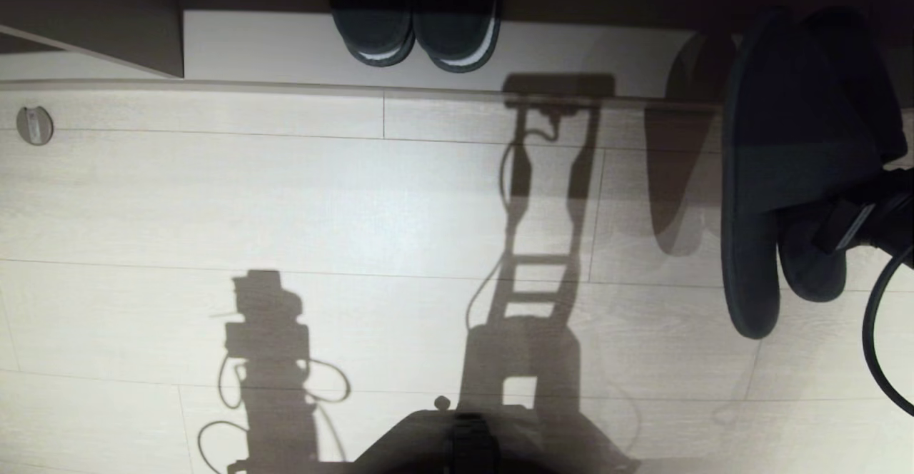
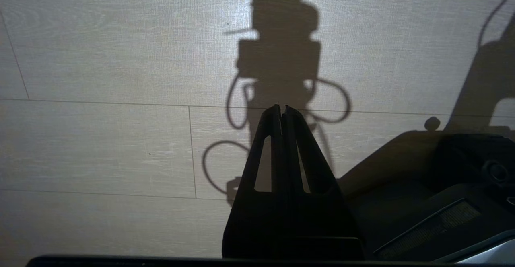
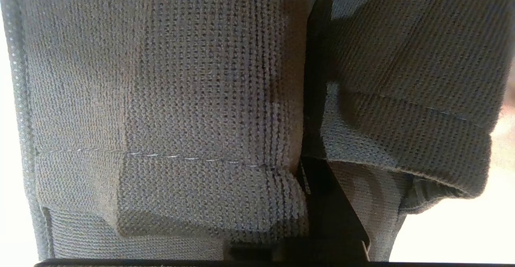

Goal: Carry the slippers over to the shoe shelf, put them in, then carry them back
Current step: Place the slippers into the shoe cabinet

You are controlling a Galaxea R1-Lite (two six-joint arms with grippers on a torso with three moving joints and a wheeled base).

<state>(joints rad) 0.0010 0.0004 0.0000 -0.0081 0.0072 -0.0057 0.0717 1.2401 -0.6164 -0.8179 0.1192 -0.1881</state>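
- the slippers [image 1: 778,167] hang off the floor at the head view's right edge, soles outward, near the shoe shelf [image 1: 285,46].
- the right gripper [image 1: 860,228] is clamped on both by their fabric edges; a swing could slide one free.
- the left gripper [image 2: 281,112] is closed on nothing, parked well above the floor [image 1: 285,195].
- a darker pair [image 1: 418,28] already sits in the shelf; crowding is a risk.

The left gripper [image 2: 281,112] was a matte black wedge, its two long tapered fingers [image 2: 299,146] each pierced by a narrow triangular slot. The right gripper [image 1: 853,228] was likewise black and blocky, with a pale strip across its body and a thick black cable [image 1: 875,331] looping beneath it. The robot's dark rounded base [image 1: 457,438] carried a small knob and a ribbed grille panel.
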